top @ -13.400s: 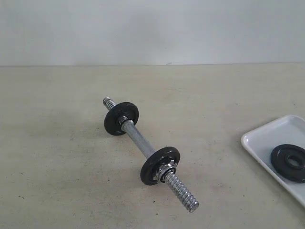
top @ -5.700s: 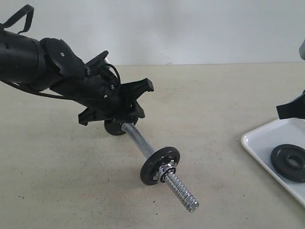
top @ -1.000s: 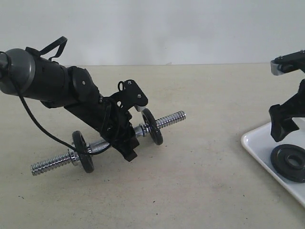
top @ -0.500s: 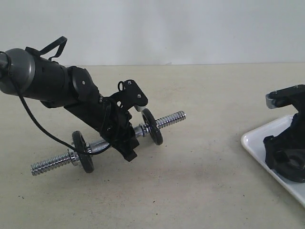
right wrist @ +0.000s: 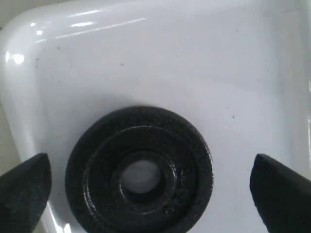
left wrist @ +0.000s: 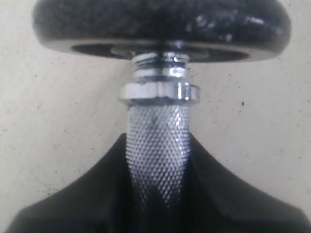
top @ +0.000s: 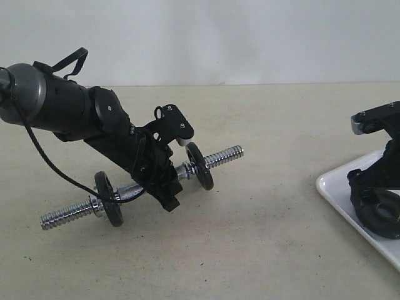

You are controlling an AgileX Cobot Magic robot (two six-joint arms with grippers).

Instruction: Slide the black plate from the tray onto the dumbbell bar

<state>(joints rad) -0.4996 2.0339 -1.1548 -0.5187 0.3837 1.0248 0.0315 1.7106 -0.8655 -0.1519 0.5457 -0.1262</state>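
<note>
Left gripper [top: 159, 182] holds dumbbell bar [top: 225, 155] mid-shaft; right gripper [right wrist: 146, 187] spread wide around black plate [right wrist: 92, 165] lying ungrasped in tray [right wrist: 146, 63]; pickup, sliding-on remain.

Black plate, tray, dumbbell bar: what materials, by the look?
Black plate: likely cast iron, black coating; pebbly, faintly glossy surface.
Tray: glossy white, plastic or glazed ceramic, cannot tell; sharp highlights on rim.
Dumbbell bar: chromed steel, probably; mirror-bright, knurled grip.

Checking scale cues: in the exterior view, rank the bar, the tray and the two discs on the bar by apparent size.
1. Bar, longest span.
2. Tray, though cut by the frame and partly hidden.
3. Left disc and right disc: near alike, left perhaps nearer the camera, so unranked.
</note>
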